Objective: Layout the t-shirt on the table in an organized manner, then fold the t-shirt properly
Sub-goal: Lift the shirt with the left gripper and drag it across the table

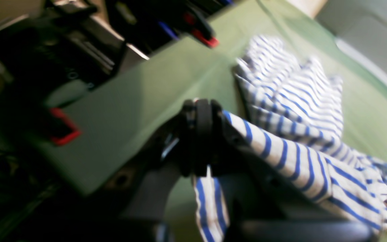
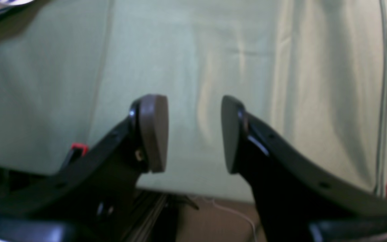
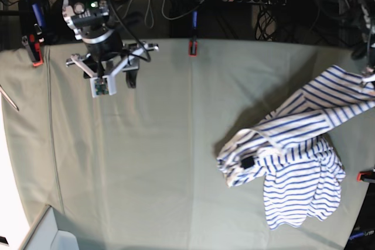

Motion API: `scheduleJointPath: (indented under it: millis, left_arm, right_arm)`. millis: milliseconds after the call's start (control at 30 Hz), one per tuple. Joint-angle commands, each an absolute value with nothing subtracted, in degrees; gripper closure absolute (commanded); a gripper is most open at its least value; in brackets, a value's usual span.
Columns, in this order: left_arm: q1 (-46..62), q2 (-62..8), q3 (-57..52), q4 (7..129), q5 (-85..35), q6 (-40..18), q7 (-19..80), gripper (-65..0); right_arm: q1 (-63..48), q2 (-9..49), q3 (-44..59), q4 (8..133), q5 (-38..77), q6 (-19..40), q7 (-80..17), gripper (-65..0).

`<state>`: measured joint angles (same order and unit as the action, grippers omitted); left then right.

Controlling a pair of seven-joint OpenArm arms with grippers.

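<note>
1. The left pincer (image 1: 202,137) is clamped tight on a fold of the t-shirt (image 3: 293,162), lifting one striped edge off the bench (image 3: 146,162) at the base view's right edge.
2. The rest of the shirt lies crumpled near that right edge, its stretched part running up and right toward the left pincer.
3. The right pincer (image 2: 193,132) hangs half open with nothing between its pads, well apart from the shirt over the far left of the bench; the left arm is plainly the nearer.
4. Soft white fabric, thin blue stripes, rumpled folds; pale grey-green bench cloth with faint creases.
</note>
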<state>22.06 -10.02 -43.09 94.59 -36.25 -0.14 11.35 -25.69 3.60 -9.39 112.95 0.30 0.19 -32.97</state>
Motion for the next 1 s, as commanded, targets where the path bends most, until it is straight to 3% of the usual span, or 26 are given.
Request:
scheduleJointPath:
  millis: [0,300,467,600,767,967]
  left_arm:
    - [22.7,-11.0,-44.5,95.3,-37.4,0.0,9.6,-0.3]
    - [25.7,-12.4,-45.1,95.3,-40.6,0.0,9.6,-0.3]
    - [25.7,-12.4,-45.1,96.2,-41.2,0.0,13.4,-0.3]
    - [25.2,-9.9,-42.9,104.2,-41.3,0.0,17.5,-0.3]
    - [22.5,-7.9,-26.9,114.6,-40.5,0.0,19.5,-0.3]
    - [16.2,-8.6,-0.7,113.8,-39.5,0.7,19.9,-0.3]
  right_arm:
    - [-25.2,3.4,-9.4,113.9,0.3,0.4,-31.5,-27.1]
    - [-20.5,3.6,-15.5,113.9,0.3,0.4,-31.6,-27.0]
    - [-14.8,2.1,-20.0,113.8,0.3,0.4,-37.7,-27.0]
    - [-14.0,1.6,-19.6,113.8,0.0,0.4,-38.8,-27.0]
    - [-14.5,4.4,-13.1,114.0,0.1,0.4,-39.1,-27.0]
    - [-16.6,6.9,-4.0,114.1,0.3,0.4,-39.2,-27.0]
